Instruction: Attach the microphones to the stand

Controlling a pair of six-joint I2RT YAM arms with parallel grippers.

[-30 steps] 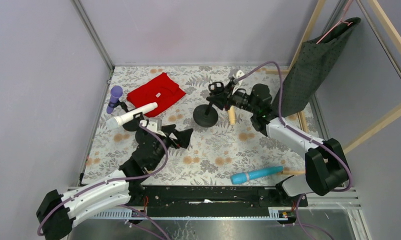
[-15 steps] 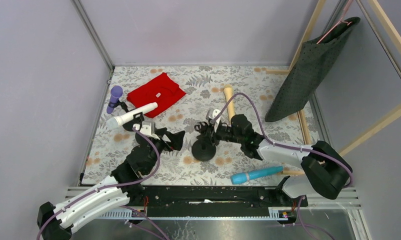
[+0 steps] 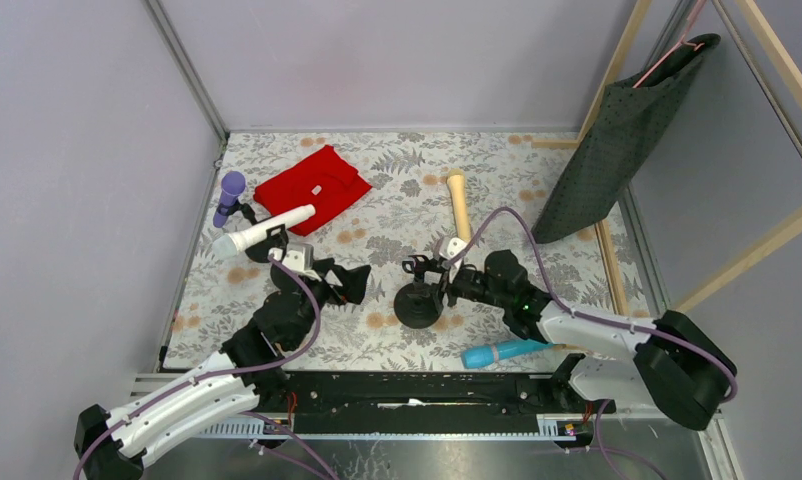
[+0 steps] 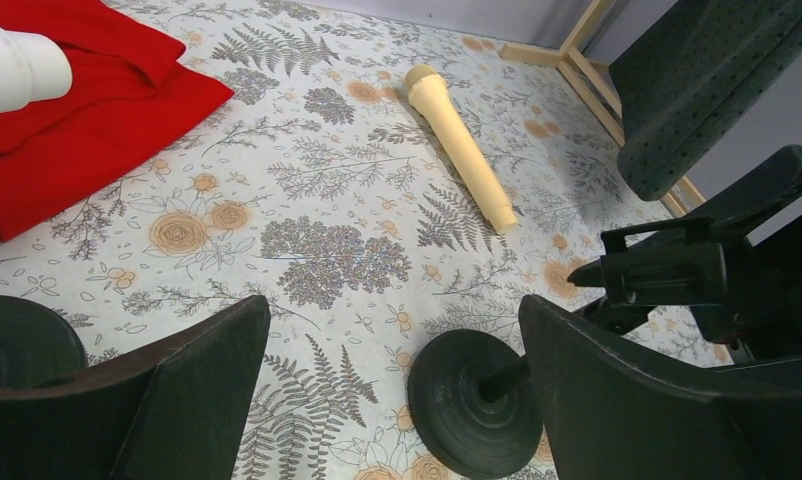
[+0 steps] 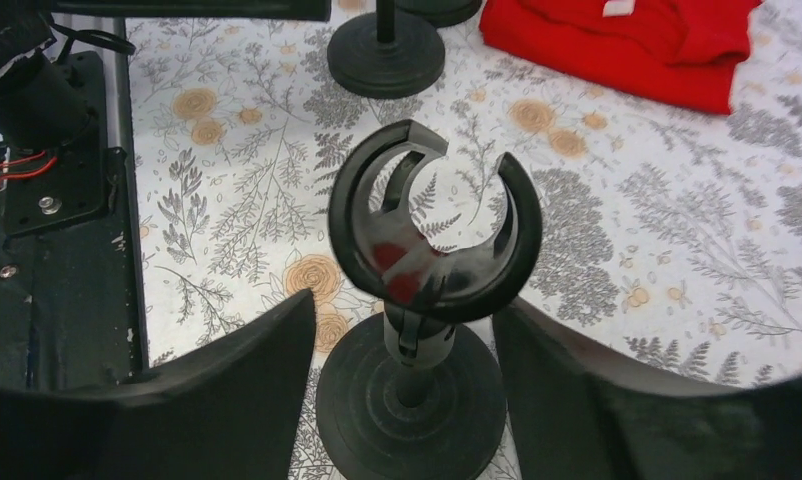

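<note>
A black stand (image 3: 420, 303) with an empty C-shaped clip (image 5: 432, 230) rests upright on the floral mat. My right gripper (image 3: 443, 286) is open, a finger on each side of the post without touching it. My left gripper (image 3: 343, 282) is open and empty just left of the stand base (image 4: 467, 405). The cream-yellow microphone (image 3: 458, 204) lies behind the stand. Near the front edge lies the light blue microphone (image 3: 507, 350). The white microphone (image 3: 262, 230) and purple microphone (image 3: 228, 197) are at the far left.
A red cloth (image 3: 312, 185) lies at the back left. Two other black stand bases (image 5: 385, 55) stand by the white and purple microphones. A dark cloth (image 3: 627, 130) hangs from a wooden frame (image 3: 767, 240) on the right.
My right gripper brought the stand from the back middle toward the near centre, set it on the mat and opened. The cream-yellow microphone behind it is now uncovered. My left gripper drew back slightly.
</note>
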